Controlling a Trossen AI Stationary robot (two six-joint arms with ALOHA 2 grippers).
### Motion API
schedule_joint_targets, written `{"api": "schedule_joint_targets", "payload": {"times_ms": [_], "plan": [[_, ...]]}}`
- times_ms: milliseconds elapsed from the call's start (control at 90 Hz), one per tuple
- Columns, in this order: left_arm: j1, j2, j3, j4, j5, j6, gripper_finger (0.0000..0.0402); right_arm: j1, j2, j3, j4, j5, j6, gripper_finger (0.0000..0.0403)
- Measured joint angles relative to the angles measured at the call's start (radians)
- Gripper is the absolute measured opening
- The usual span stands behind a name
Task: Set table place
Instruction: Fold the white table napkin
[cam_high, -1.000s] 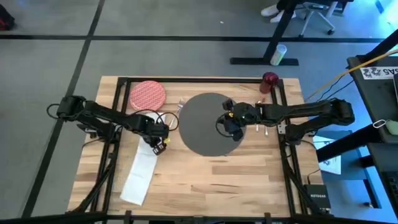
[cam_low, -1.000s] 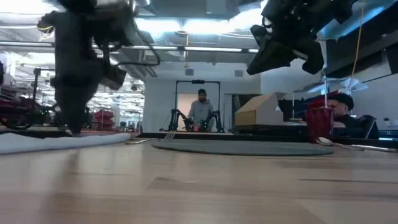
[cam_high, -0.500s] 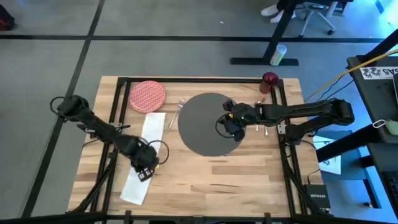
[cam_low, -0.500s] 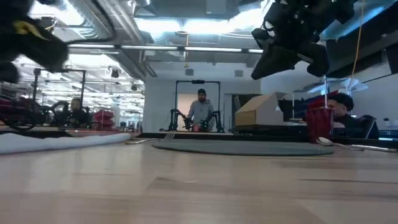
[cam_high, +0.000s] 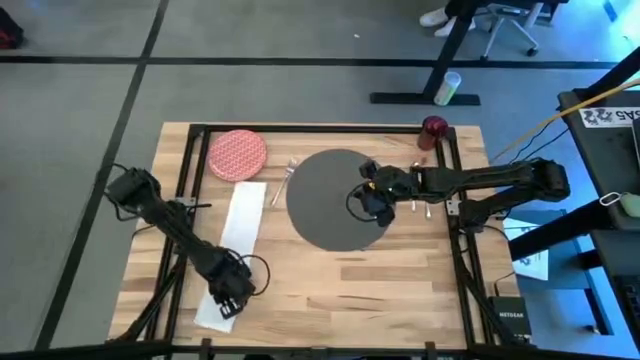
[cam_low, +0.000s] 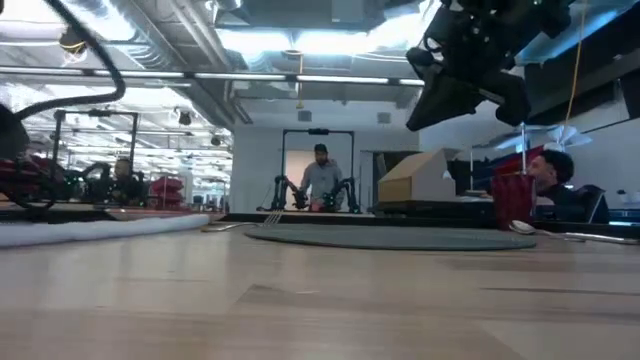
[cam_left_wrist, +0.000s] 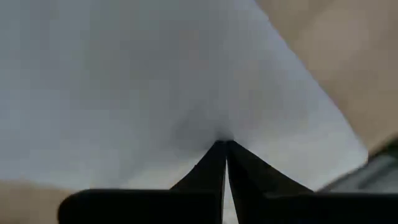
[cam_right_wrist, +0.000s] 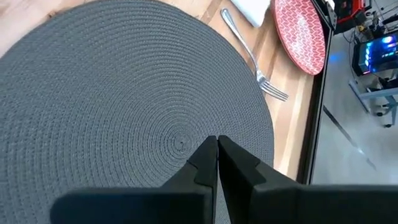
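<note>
**Left gripper low over the napkin's near end**

The left gripper sits at the near end of the white napkin, fingers pressed together with the tips against the cloth in its wrist view; whether any fold is pinched cannot be told. The napkin's long axis runs from that end toward the red patterned plate. The right gripper, fingers together, hovers over the dark grey mat, well apart from the napkin, so the left arm looks nearer.
</note>
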Motion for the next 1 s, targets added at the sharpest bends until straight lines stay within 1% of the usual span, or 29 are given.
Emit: {"api": "schedule_joint_targets", "payload": {"times_ms": [122,200,267,389,589,656,733,867,1000], "plan": [[0.002,0.045,0.001,0.121,-0.003,-0.007,0.0,0.0,0.0,0.0,0.0,0.0,0.0,0.0],[0.006,0.054,0.001,0.171,-0.032,-0.009,0.0,0.0,0.0,0.0,0.0,0.0,0.002,0.0],[0.012,0.056,0.006,0.182,-0.066,-0.007,0.0,0.0,0.0,0.0,0.002,0.0,0.009,0.0],[0.022,0.061,0.05,0.136,-0.134,0.047,0.0,0.0,0.0,0.0,0.004,0.0,0.009,0.0],[0.026,0.068,0.184,-0.066,-0.251,0.13,0.0,0.0,0.0,0.0,0.01,0.0,0.009,0.0],[0.026,0.07,0.22,-0.089,-0.291,0.156,0.0,0.0,0.0,0.0,0.01,0.0,0.009,0.0],[0.027,0.066,0.242,-0.06,-0.299,0.17,0.0,0.0,0.0,0.0,0.01,0.0,0.007,0.0],[0.028,0.071,0.227,0.028,-0.28,0.195,0.0,0.0,0.0,0.0,0.01,-0.002,0.005,0.0],[0.009,0.071,0.227,0.076,-0.263,0.196,0.0,0.0,0.0,0.0,0.009,-0.01,0.004,0.0]]}}
